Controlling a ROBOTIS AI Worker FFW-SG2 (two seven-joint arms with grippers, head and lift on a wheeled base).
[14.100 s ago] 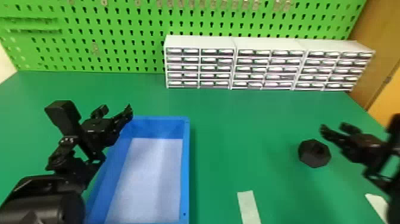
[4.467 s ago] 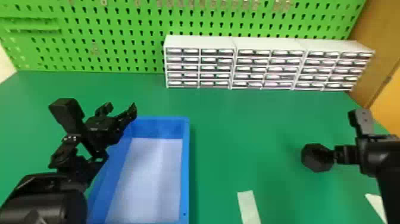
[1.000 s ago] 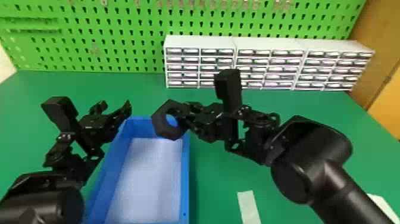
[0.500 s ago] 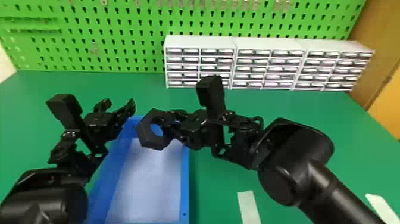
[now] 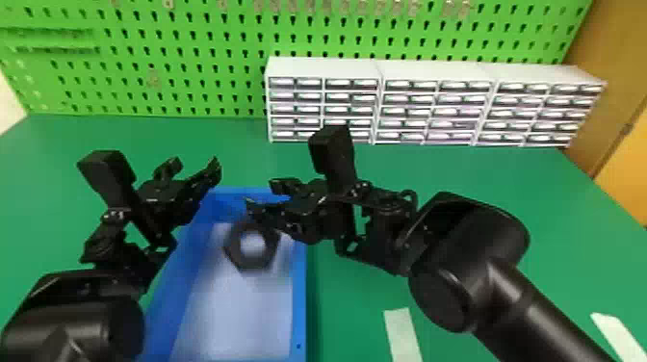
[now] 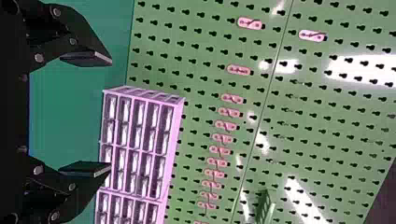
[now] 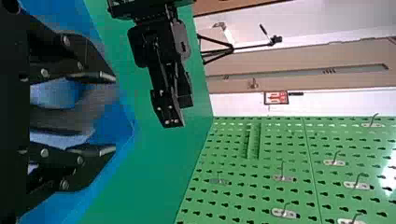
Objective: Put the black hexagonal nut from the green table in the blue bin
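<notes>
**As Black Nut Hangs Loose in Blur, R Gripper Gapes Over Blue Bin**

While the R arm slants in fr. the bottom right, its wrist bent leftward past a bulky rounded joint, the R gripper points left over the far part of the blue bin, fingers spread w/ a clear gap btwn. them. A black block stands upright atop that wrist. The black hexagonal nut, blurred, shows just below the R gripper's fingertips & a bit to the near side, its hole facing the head cam., against the bin's pale floor; whether it touches that floor or a finger, can't tell. In the R wrist view the nut is a gray smear btwn. the two fingers' lines, neither of them closed on it.

To the R gripper's left, the L gripper is at the bin's far left corner, well apart fr. the nut; its arm rises fr. the bottom left & angles fwd. & right, fingers parted, nothing btwn. them. Beyond both grippers, white drawer units stand on the green table before a green pegboard. On the R gripper's near right, a white strip lies on the tabletop, w/ another farther right.
</notes>
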